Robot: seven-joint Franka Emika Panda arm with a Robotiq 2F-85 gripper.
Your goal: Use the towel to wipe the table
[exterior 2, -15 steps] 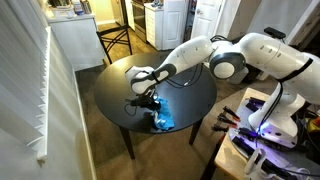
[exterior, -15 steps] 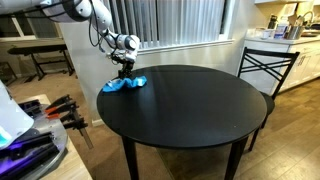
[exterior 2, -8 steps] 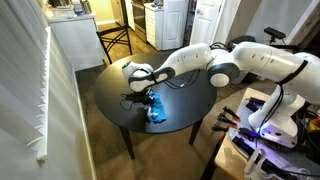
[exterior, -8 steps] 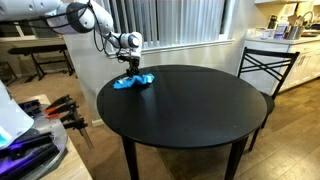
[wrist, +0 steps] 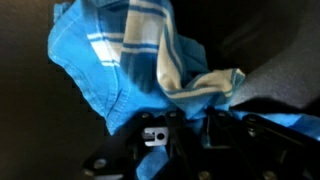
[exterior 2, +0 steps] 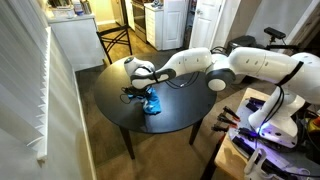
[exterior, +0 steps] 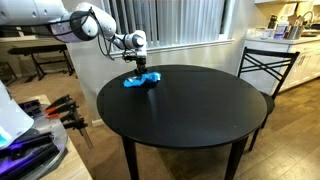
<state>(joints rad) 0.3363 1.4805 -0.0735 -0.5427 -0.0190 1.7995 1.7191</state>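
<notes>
A blue towel with white stripes (exterior: 140, 80) lies bunched on the round black table (exterior: 200, 110) near its far edge; it also shows in an exterior view (exterior 2: 151, 104). My gripper (exterior: 141, 73) stands straight down on the towel and is shut on it; it also shows in an exterior view (exterior 2: 146, 95). In the wrist view the towel (wrist: 130, 60) fills only part of the frame and its folds run in between the dark fingers (wrist: 185, 125).
A black metal chair (exterior: 265, 65) stands at the table's far right side. A white wall and window blinds are right behind the towel. A bench with tools (exterior: 60, 110) stands beside the table. My white base (exterior 2: 275, 95) stands close to the table.
My gripper has dragged the towel along the table's edge, to the right in one exterior view and away from the near rim in the other.
</notes>
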